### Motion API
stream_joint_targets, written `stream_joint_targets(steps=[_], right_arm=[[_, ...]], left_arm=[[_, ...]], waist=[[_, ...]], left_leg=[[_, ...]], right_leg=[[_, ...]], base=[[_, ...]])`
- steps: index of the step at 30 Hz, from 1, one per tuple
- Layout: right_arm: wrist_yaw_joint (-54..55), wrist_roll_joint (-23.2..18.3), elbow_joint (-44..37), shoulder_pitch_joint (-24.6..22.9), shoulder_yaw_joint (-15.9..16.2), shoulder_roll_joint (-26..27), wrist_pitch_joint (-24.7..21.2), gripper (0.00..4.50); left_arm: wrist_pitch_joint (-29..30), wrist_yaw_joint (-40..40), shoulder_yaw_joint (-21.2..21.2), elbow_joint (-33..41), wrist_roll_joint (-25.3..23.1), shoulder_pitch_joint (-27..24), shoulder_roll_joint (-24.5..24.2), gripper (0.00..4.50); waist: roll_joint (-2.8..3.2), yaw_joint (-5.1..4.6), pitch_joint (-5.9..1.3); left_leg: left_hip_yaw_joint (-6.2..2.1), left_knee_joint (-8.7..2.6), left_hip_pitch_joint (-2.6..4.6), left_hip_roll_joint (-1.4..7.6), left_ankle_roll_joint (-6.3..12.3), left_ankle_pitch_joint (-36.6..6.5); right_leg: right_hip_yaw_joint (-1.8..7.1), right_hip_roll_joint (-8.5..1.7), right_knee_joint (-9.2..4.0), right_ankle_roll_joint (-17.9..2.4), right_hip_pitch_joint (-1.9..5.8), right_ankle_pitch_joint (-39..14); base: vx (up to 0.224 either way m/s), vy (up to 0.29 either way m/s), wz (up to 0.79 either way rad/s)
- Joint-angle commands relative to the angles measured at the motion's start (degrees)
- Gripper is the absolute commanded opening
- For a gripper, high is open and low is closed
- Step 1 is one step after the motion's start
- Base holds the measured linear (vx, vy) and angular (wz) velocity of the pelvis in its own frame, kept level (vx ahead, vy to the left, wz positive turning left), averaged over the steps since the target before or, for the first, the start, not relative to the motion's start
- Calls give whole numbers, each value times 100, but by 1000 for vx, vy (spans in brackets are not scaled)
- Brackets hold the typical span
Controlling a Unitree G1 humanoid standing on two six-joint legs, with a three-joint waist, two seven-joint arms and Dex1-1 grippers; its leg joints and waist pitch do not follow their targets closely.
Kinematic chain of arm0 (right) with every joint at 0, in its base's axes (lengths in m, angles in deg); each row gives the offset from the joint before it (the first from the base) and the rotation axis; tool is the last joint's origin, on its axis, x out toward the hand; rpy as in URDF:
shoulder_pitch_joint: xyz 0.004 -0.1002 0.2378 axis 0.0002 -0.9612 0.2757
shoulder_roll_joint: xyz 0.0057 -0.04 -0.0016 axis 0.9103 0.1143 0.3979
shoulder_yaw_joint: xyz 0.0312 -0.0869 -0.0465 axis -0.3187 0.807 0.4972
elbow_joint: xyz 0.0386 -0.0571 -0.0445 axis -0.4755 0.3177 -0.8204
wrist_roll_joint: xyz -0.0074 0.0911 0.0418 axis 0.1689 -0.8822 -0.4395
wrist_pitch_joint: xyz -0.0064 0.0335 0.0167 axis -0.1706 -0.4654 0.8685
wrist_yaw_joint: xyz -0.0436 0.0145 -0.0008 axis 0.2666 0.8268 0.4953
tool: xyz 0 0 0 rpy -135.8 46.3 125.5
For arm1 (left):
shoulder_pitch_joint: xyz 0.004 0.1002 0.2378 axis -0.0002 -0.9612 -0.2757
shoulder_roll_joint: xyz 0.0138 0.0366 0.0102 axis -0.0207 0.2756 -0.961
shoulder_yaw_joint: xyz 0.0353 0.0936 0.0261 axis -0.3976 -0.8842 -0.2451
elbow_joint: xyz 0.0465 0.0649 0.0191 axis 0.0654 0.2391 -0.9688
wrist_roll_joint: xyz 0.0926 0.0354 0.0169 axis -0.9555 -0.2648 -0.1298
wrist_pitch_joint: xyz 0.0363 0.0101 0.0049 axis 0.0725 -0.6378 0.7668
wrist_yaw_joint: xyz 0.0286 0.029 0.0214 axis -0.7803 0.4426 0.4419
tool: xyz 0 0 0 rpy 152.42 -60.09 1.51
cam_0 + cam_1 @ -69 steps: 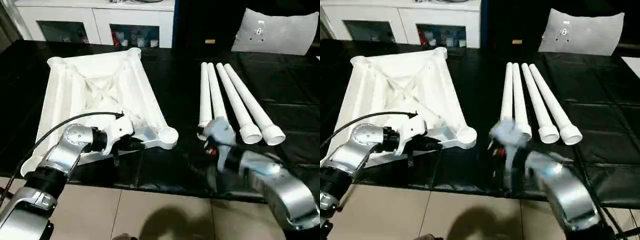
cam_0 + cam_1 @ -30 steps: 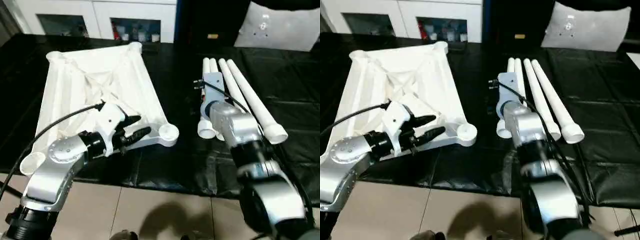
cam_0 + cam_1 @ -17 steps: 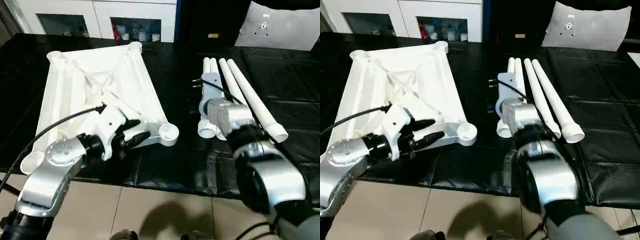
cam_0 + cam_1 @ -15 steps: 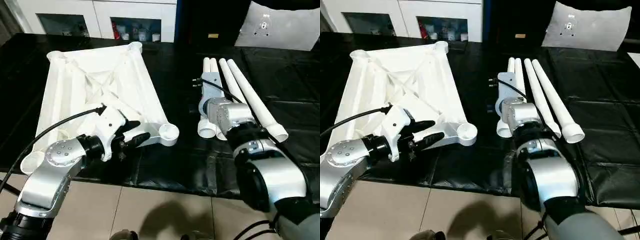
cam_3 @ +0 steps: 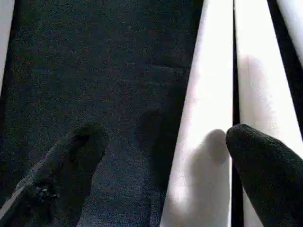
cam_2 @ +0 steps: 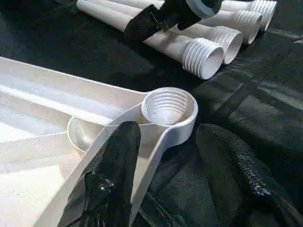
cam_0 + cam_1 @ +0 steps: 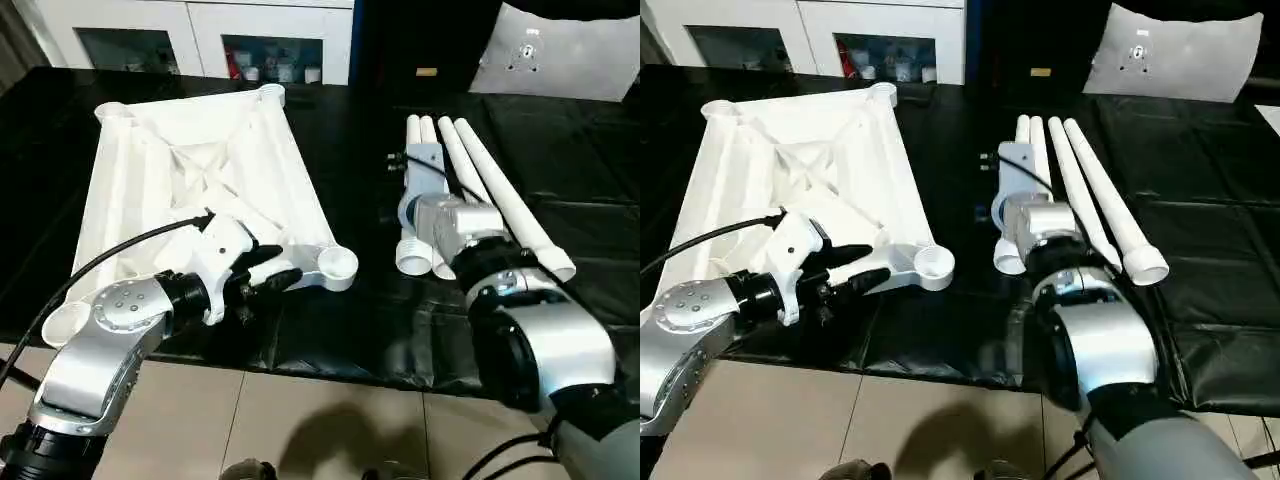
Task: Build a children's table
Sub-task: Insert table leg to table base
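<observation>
The white table top (image 7: 190, 170) lies with its X-ribbed underside up on the black surface, left of centre. My left gripper (image 7: 272, 268) is at its near right corner, just left of the round socket (image 6: 168, 106). It is open: one finger (image 6: 113, 179) lies over the rim, the other (image 6: 236, 161) over the black mat, apart from the rim. Several white legs (image 7: 505, 200) lie side by side to the right, threaded ends (image 6: 203, 56) toward me. My right gripper (image 5: 165, 156) hangs wide open over the leftmost leg (image 5: 199, 118), which runs between its fingers.
The black padded surface (image 7: 350, 320) ends at a front edge above the tiled floor (image 7: 300, 420). A white cabinet (image 7: 200, 30) stands behind the table top. A pale sheet (image 7: 565, 50) lies at the back right. A black cable (image 7: 120, 250) loops over my left forearm.
My left gripper has risen a little above the table top's near corner. My right gripper has turned, dropped a little and moved further back over the legs.
</observation>
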Motion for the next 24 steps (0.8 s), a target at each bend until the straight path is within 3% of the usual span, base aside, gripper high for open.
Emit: stream_joint_targets(steps=[1, 2, 5, 11, 13, 18, 24], right_arm=[[51, -37, 122, 52, -48, -26, 16, 450], [67, -52, 146, 38, -71, -18, -9, 450], [69, -66, 186, 24, -132, -5, -55, 450], [-178, -149, 350, 80, -202, 33, -303, 450], [-241, -182, 366, 89, -230, 46, -354, 450], [-347, -190, 386, 96, -250, 63, -416, 450], [-557, -191, 413, 113, -228, 88, -468, 395]], left_arm=[[101, 22, -46, 115, 94, 49, -19, 224], [234, 58, -28, 145, 213, 57, 2, 254], [367, 99, 3, 188, 333, 72, 19, 266], [239, 56, -114, 166, 142, 96, -71, 302], [240, 35, -135, 173, 126, 101, -81, 336], [244, 11, -165, 169, 112, 113, -75, 346], [211, -6, -218, 146, 94, 141, -53, 351]], waist=[[62, -3, -379], [60, 0, -382], [57, 4, -380], [66, -5, -371], [67, -3, -367], [63, 3, -372], [62, 3, -365]], left_leg=[[-86, -314, 131, 398, 379, 67], [-82, -309, 130, 393, 377, 85], [-74, -305, 131, 390, 398, 90], [-77, -313, 127, 400, 355, -65], [-77, -317, 127, 404, 349, -90], [-71, -314, 129, 408, 315, -86], [-68, -319, 128, 409, 273, -187]], right_leg=[[257, -446, -262, -1879, 282, 1259], [259, -443, -262, -1891, 281, 1290], [260, -440, -258, -1887, 277, 1326], [255, -439, -273, -1873, 278, 1112], [256, -440, -274, -1869, 277, 1081], [258, -445, -272, -1884, 273, 1078], [261, -450, -282, -1884, 270, 943]], base=[[0, 0, 0], [0, 0, 0], [0, 0, 0], [0, 0, 0], [0, 0, 0], [0, 0, 0], [0, 0, 0]])
